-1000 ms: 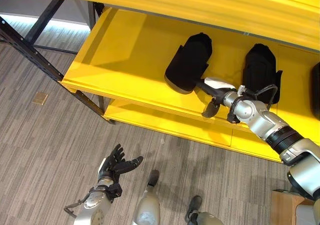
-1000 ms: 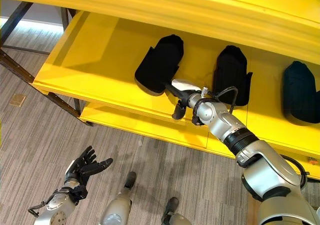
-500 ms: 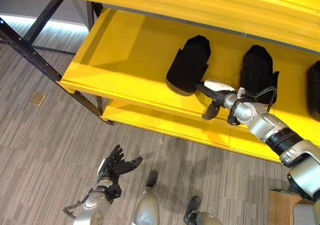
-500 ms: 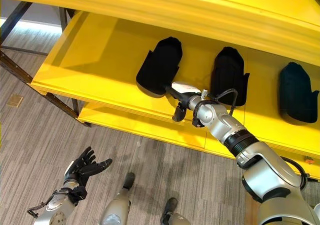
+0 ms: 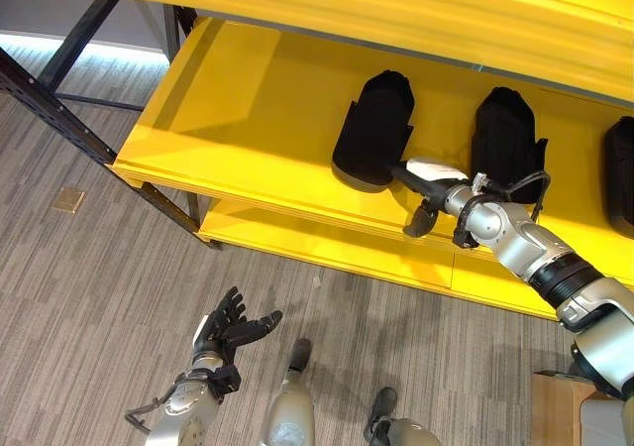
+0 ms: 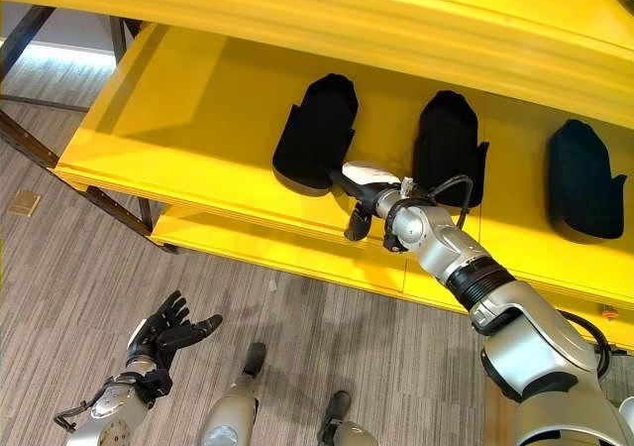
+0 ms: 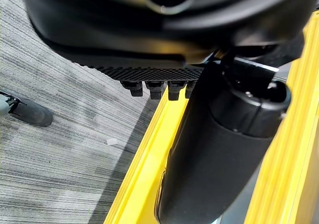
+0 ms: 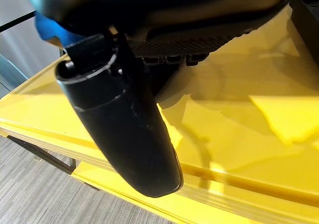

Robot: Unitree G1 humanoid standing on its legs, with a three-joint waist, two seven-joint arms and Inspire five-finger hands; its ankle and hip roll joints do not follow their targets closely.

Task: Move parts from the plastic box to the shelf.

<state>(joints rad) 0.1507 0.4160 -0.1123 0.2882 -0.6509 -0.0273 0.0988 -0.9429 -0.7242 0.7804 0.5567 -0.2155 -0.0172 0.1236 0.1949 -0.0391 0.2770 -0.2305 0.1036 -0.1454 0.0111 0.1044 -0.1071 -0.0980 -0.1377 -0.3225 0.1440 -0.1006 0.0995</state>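
Right eye view: the right hand (image 6: 362, 193) is seen at the near end of the leftmost black part (image 6: 317, 131) on the yellow shelf (image 6: 188, 119); the fingers reach to the part's base and whether they touch it cannot be told.
Right hand state: in the right wrist view the fingers (image 8: 169, 58) are seen straight and released, nothing being clasped; the thumb (image 8: 127, 129) stands out over the shelf's front edge.
Left hand: the left hand (image 5: 226, 329) is held low over the grey floor (image 5: 89, 287), fingers spread and relaxed, holding nothing.
Task's thing: three black parts are seen on the shelf; the second part (image 6: 446, 149) lies just beside the right forearm, the third part (image 6: 580, 178) well apart further right. No plastic box is seen.
Step in hand: judged to be the setting down or final nudging of the leftmost part.
Doing it well: the part should be left well back from the lip, in line with its neighbours, and the hand drawn straight back so the second part is not brushed.
Materials and shapes: the parts look matte black, rounded at the far end, broader at the base; the shelf is smooth glossy painted metal with a stepped lip, so sliding is likely; the floor is striped carpet.
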